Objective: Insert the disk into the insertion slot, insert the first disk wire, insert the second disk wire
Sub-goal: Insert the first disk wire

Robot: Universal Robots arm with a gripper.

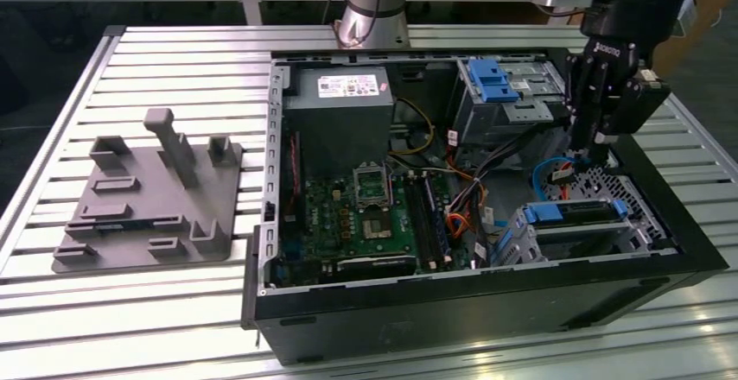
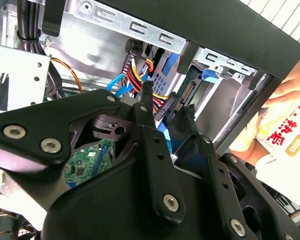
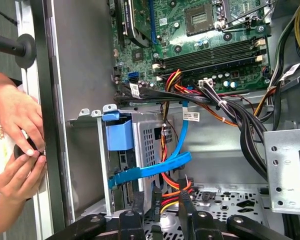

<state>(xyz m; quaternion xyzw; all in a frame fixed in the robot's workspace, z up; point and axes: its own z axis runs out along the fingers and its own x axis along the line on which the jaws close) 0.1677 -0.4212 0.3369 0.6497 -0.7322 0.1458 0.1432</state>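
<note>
The end effector point(image 2: 168, 104) is clenched, as far as I can tell, on a black wire connector point(image 2: 164, 108) near the disk point(image 1: 573, 212), seated in the insertion slot point(image 1: 579, 240).

On your worktop point(image 1: 150, 311) the open case point(image 1: 461, 315) lies toward the exterior view's right, with the fixture point(image 1: 144, 203) close by on its left. The arm's base point(image 1: 375, 4) stands behind the case. Inside, you find the power supply point(image 1: 340, 108) on the far side and the motherboard point(image 1: 369, 216) nearer the camera. The tall cage point(image 1: 507, 95) is at the far right and the low cage point(image 1: 571, 243) at the near right. The disk point(image 1: 573, 212) sits in the low cage. A cable point(image 1: 542, 168) loops between the two cages. In the first wrist view, a person's hands point(image 3: 17, 120) rest at the case's outer wall, beside the low cage.
</note>
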